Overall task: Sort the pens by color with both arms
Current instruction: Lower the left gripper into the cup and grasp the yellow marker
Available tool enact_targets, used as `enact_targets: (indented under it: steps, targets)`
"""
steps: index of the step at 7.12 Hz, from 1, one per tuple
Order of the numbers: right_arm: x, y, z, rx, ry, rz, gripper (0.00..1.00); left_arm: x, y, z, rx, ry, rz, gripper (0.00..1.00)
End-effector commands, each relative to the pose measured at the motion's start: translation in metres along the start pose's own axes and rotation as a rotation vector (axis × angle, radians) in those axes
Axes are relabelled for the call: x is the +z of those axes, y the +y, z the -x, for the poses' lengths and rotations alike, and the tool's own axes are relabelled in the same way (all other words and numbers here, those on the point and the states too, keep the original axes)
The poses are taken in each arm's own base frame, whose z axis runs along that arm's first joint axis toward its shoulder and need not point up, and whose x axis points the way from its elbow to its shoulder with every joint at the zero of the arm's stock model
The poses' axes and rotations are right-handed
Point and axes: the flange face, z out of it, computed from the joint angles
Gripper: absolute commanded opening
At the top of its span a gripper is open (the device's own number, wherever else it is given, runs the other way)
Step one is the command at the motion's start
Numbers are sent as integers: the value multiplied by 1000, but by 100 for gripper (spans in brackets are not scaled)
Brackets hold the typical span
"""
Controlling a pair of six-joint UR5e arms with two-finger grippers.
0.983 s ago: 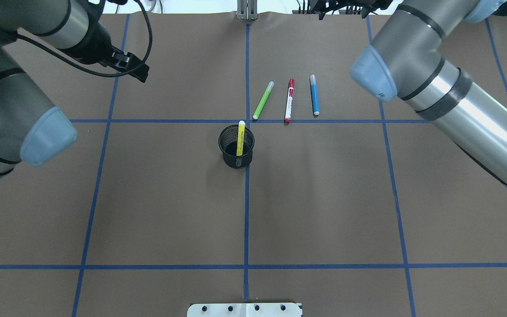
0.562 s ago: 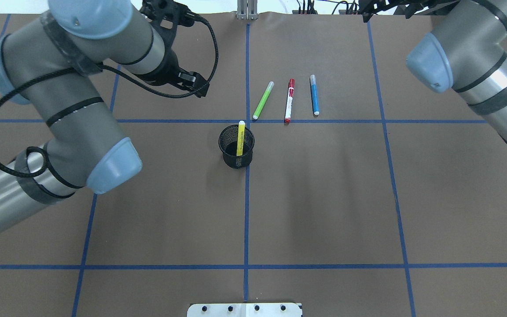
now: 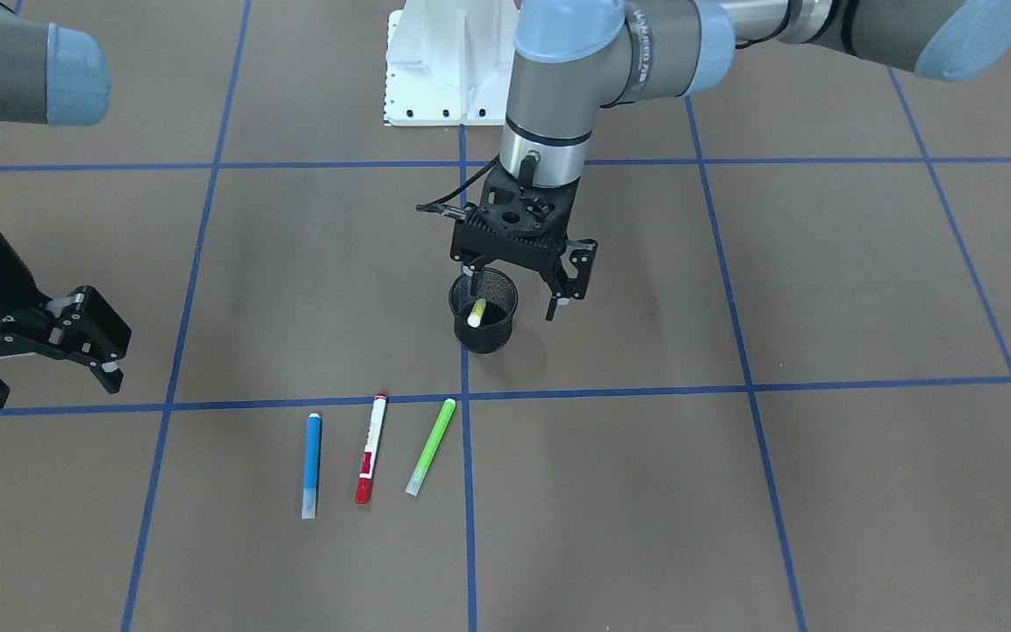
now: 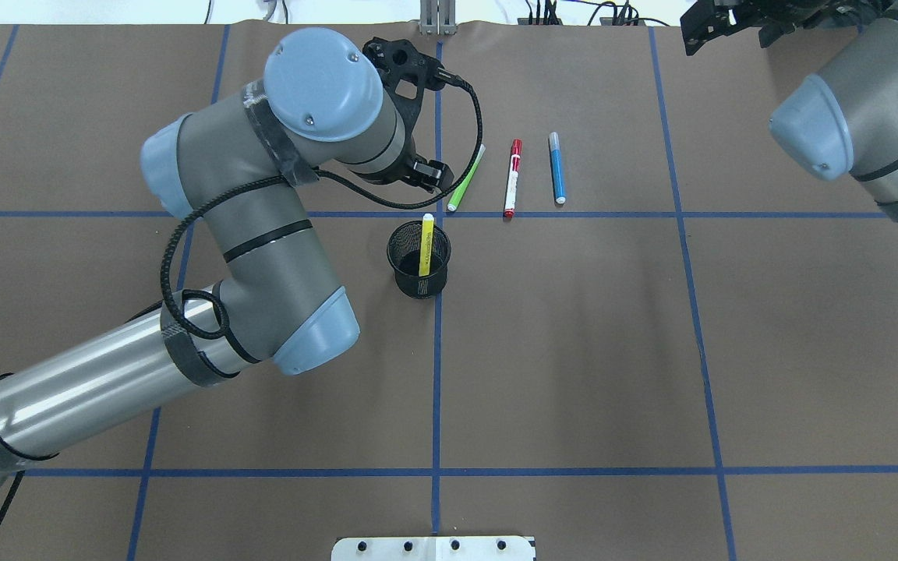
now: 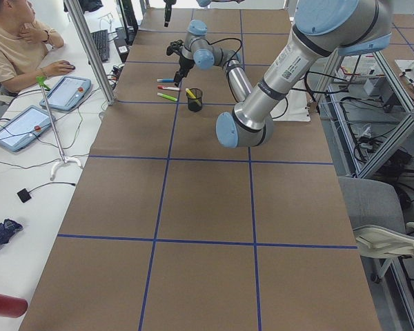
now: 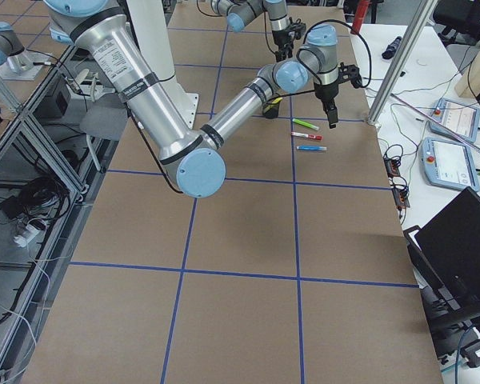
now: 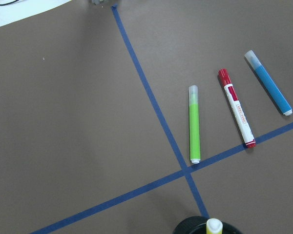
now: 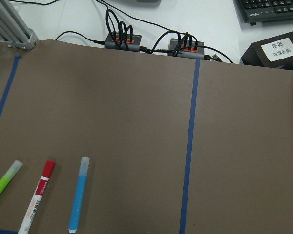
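Three pens lie side by side on the brown table: green [image 4: 466,178], red-capped white [image 4: 512,178] and blue [image 4: 556,167]. The yellow pen [image 3: 476,312] stands in the black mesh cup [image 3: 483,332]. My left gripper [image 3: 512,290] hangs open and empty well above the cup's far side, a short way from the green pen [image 7: 194,124]. My right gripper [image 3: 49,384] is open and empty, well off to the side of the blue pen [image 3: 312,465], near the table's far edge. Its wrist view shows the blue pen [image 8: 78,195] and the red pen [image 8: 37,197].
Blue tape lines [image 4: 436,374] split the table into squares. The white pedestal base [image 3: 444,61] stands at the robot's side. Cables and hubs [image 8: 136,41] lie past the far edge. A person [image 5: 14,41] sits at a side desk with tablets.
The left arm has swung in from the left, bringing its gripper to the cup and green pen. The right arm has drawn back to the right. The pens have not moved.
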Motion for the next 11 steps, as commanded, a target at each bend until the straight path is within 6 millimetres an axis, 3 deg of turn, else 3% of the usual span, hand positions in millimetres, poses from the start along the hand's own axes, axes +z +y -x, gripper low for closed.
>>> enact_targets:
  steps: [1,4,11]
  targets:
    - [1,3,-10,-1,7,2,98,21,9,-14,15,17,4,72]
    - [11,10,-26,-34,24,24,98,26,20,-26,18,27,19,69]
    - [12,11,-26,-35,23,25,98,40,27,-30,-1,17,43,63]
